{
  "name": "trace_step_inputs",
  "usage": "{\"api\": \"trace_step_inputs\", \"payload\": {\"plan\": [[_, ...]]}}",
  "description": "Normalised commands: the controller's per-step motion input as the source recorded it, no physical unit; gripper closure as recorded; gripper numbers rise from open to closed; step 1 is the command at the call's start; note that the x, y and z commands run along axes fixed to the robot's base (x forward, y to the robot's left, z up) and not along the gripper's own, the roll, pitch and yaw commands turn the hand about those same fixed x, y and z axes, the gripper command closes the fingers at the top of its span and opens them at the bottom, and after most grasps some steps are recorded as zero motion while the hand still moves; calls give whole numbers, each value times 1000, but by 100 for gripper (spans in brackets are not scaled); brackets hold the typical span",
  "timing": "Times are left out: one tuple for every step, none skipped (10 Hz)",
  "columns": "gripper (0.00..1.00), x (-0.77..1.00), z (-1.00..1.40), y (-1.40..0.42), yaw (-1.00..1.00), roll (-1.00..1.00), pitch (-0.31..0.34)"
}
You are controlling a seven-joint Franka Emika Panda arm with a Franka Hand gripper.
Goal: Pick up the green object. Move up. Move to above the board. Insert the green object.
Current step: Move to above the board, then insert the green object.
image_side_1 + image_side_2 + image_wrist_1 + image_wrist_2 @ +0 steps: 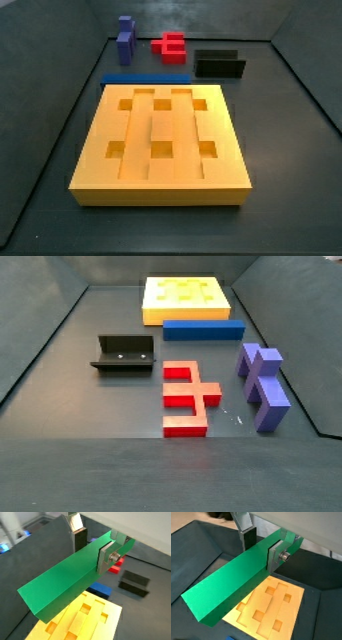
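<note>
Overhead, we see the green object [67, 579] held aloft in both wrist views, a long flat bar running out from the gripper [107, 556] and about level. The fingers [105, 558] are clenched on the middle of the bar, their silver plates pressed against its faces; in a wrist view the same grasp shows with the gripper [276, 553] high above the floor. Below the bar lies the board [278, 604], orange-yellow, its square holes and grooves facing up, so the green object hangs over it without touching.

Going left to right in a side view, we find the purple piece [126, 38] at the far left, the red piece [170, 44] just beside it, and the fixture [221, 64] to the right, with the blue bar [144, 78] lying flat against the board's [160, 135] far edge. Neither the gripper nor the green bar appears in either side view.

In a side view from the opposite end, we see the fixture [126, 354] at left, the red piece [187, 398] in the middle and the purple piece [263, 384] at right, all well apart from the board [187, 296], which sits at the far end with the blue bar [203, 328] just beside it.
</note>
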Motion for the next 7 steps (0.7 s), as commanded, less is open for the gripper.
{"api": "trace_step_inputs", "payload": {"plan": [[100, 78, 23, -24, 919, 27, 289], [100, 75, 27, -25, 741, 26, 265], [100, 66, 31, -20, 361, 33, 195], [100, 65, 27, -19, 257, 29, 170], [100, 9, 0, -29, 0, 0, 0], [100, 0, -43, -37, 0, 0, 0], [100, 0, -197, -80, 0, -113, -60]]}}
